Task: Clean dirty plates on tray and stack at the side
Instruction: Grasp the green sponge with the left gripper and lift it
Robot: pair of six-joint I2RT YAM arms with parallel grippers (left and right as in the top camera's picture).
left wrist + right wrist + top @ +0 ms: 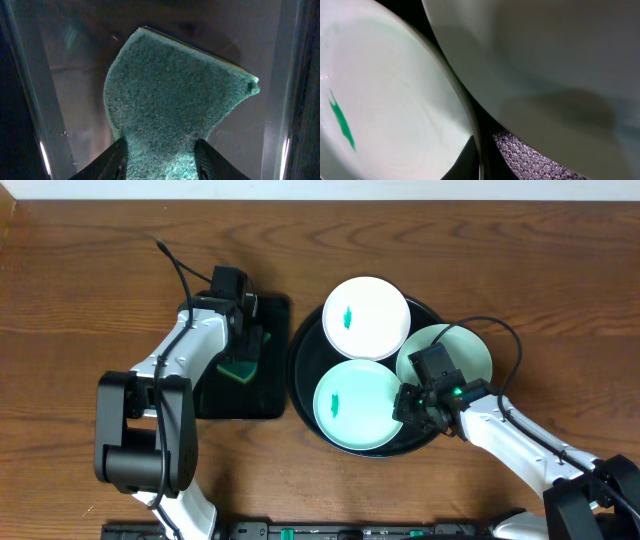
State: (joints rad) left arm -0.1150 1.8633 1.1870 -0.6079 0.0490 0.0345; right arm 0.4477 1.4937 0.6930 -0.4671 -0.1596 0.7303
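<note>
The round black tray [303,340] holds three dirty plates. The back plate [366,317] is white with a green smear. The front plate [358,405] is pale mint with a green smear; it also shows in the right wrist view [385,110]. The right plate [462,345] is partly hidden by my right arm and also shows in the right wrist view [545,60]. My right gripper [410,405] [485,150] pinches the front plate's right rim. My left gripper [240,355] [160,160] is part open over a green sponge [238,368] [170,95].
A smaller rectangular black tray [265,395] lies left of the round tray, under my left gripper and the sponge. Wooden table [80,300] surrounds both trays. A cable [180,270] runs over the table behind my left arm.
</note>
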